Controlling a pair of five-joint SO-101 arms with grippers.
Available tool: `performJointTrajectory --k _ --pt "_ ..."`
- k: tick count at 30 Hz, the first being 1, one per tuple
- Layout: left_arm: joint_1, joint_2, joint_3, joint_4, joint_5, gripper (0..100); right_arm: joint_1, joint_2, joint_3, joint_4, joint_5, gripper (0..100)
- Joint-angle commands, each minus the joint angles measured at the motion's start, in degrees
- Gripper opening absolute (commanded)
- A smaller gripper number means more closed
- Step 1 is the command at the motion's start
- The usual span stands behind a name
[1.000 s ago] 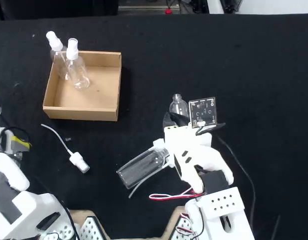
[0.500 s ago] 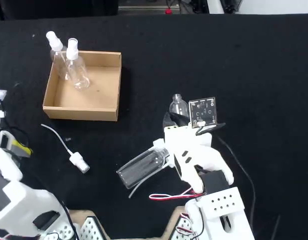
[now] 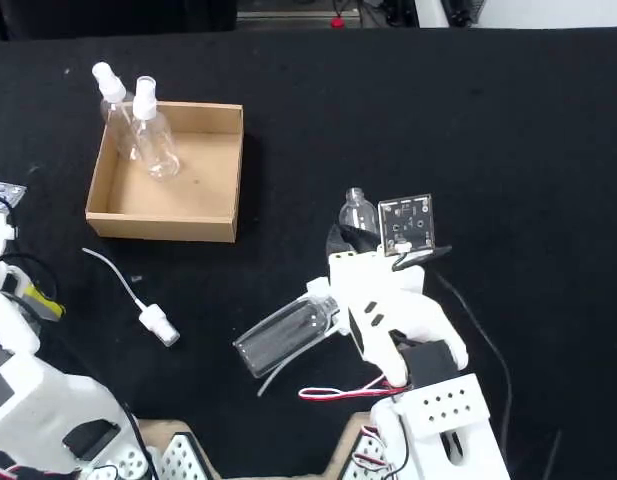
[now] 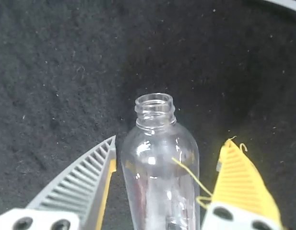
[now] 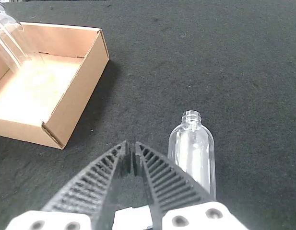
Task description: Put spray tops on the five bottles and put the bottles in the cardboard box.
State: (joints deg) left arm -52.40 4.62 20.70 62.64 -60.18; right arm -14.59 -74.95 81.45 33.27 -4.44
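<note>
Right wrist view: the right gripper [image 5: 131, 143] is clenched on nothing, with an uncapped bottle [image 5: 192, 151] standing just right of it. The left gripper [image 4: 171, 140] flanks another open-necked bottle [image 4: 159, 163]; whether it grips, I cannot tell. Two capped bottles [image 3: 153, 140] stand in the far-left corner of the cardboard box [image 3: 198, 185].

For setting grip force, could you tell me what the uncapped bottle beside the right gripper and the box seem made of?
The bottle looks like clear glossy plastic, possibly glass: the dark table shows through it, with bright glints. The box looks like matte brown cardboard: dull tan walls, raw folded corner.
</note>
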Motion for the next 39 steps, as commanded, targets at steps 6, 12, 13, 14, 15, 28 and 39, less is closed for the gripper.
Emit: performJointTrajectory --k 6,12,13,14,15,28,39 --pt "-0.57 -0.18 -2.33 0.26 -2.81 27 -0.62 -1.01 -0.4 -1.41 -0.09 1.2" --pt "-0.75 -0.18 -1.8 0.35 -2.81 21 -0.62 -1.01 -0.4 -1.41 -0.09 1.2" --pt "-0.75 -0.18 -1.1 0.35 -2.9 21 -0.62 -1.01 -0.4 -1.41 -0.09 1.2" --pt "-0.66 -0.44 -0.48 0.35 -2.9 21 -0.62 -1.01 -0.4 -1.41 -0.09 1.2" --pt "-0.48 -0.7 0.13 0.35 -2.9 21 -0.62 -1.01 -0.4 -1.41 -0.09 1.2" --pt "-1.98 -0.44 -7.69 8.88 -7.74 31 -0.62 -1.01 -0.4 -1.41 -0.09 1.2" --pt "-1.98 -0.18 -6.02 11.25 -11.96 31 -0.62 -1.01 -0.4 -1.32 -0.09 1.2"
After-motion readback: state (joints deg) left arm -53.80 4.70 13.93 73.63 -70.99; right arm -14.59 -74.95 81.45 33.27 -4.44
